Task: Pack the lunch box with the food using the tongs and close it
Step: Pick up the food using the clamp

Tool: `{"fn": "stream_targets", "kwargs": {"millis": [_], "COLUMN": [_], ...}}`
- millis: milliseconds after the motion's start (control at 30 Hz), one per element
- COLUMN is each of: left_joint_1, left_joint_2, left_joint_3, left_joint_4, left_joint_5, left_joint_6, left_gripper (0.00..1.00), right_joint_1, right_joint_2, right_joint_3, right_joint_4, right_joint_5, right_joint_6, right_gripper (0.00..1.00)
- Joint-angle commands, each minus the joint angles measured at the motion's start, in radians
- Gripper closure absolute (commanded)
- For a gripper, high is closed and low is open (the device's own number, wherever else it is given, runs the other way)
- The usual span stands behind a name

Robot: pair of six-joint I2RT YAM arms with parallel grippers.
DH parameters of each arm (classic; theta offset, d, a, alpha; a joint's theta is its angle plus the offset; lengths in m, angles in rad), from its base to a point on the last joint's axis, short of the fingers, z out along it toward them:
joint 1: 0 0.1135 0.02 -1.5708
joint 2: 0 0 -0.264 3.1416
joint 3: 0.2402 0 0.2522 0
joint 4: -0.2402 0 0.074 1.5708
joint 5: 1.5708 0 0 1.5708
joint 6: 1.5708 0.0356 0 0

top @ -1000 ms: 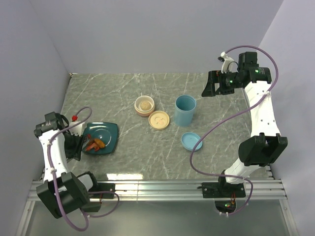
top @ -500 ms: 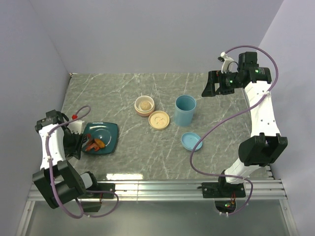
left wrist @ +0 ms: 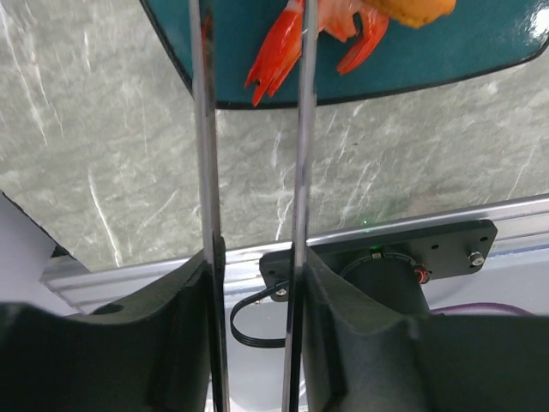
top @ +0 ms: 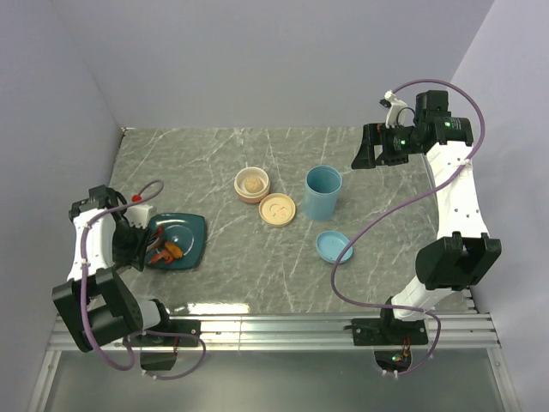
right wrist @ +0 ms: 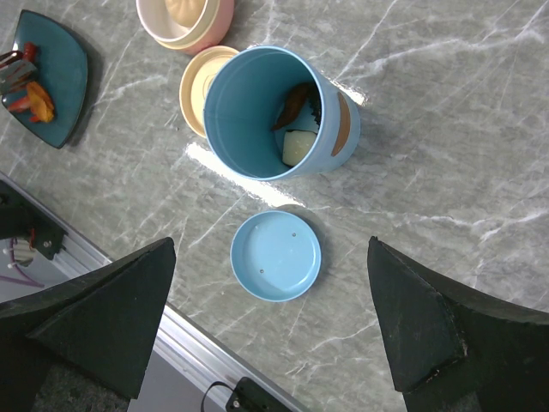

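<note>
- The left gripper (left wrist: pixel 253 275) is clenched on the tongs (left wrist: pixel 300 172), one finger pressing each arm from outside. Squeezing the fingers therefore narrows the tips, which is why the tool sits lengthwise in the jaws.
- The tongs' long axis runs straight out from the fingers, and the tips point down onto the plate (left wrist: pixel 446 51) at the table's left side. The joined end is hidden behind the gripper.
- The two arms are nearly parallel with a gap between them, straddling a shrimp (left wrist: pixel 276 51). This looks like the pinch before a lift.
- The shrimp lies slantwise. Its fanned tail points towards the near plate edge and the gripper, and its body runs away under the right-hand arm of the tongs.
- An orange piece (left wrist: pixel 412 7) sits just beside it on the plate, outside the tongs.
- The right gripper (top: pixel 367 148) is released, fingers wide and holding nothing. It hangs high over the far right of the table, probably parked clear of the work.
- The lunch box (right wrist: pixel 244 112) stands upright and open mid-table, with a few bites already inside.
- Its lid (right wrist: pixel 275 256) lies flat nearby on the near side, left off so more food can go in.
</note>
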Motion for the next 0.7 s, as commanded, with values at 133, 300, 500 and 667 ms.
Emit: {"fn": "stream_targets", "kwargs": {"millis": [133,300,500,667], "left_joint_1": [-0.021,-0.026,-0.038,-0.133], "left_joint_2": [0.006,-0.013,-0.025,-0.005], "left_joint_3": [0.047,0.098,0.211,0.375], "left_joint_4": [0.019,0.005,-0.044,-0.105], "left_joint_5": [0.023,0.042,0.094,0.169], "left_joint_6": [-0.027,-0.021,0.022,0.059], "left_gripper": [0.67,0.73,0.81,0.83], "right_joint_1": [0.006,0.006,0.008,0.006], "right_joint_2": [-0.003,-0.001,0.002,0.003], "right_joint_3": [0.016,0.024,0.033,0.036], "right_joint_4": [0.005,0.002,-0.001,0.001], "right_joint_5": [0.002,0.000,-0.006,-0.007], "right_joint_6": [-0.002,-0.002,-0.002,0.001], "right_gripper": [0.00,0.00,0.00,0.00]}}
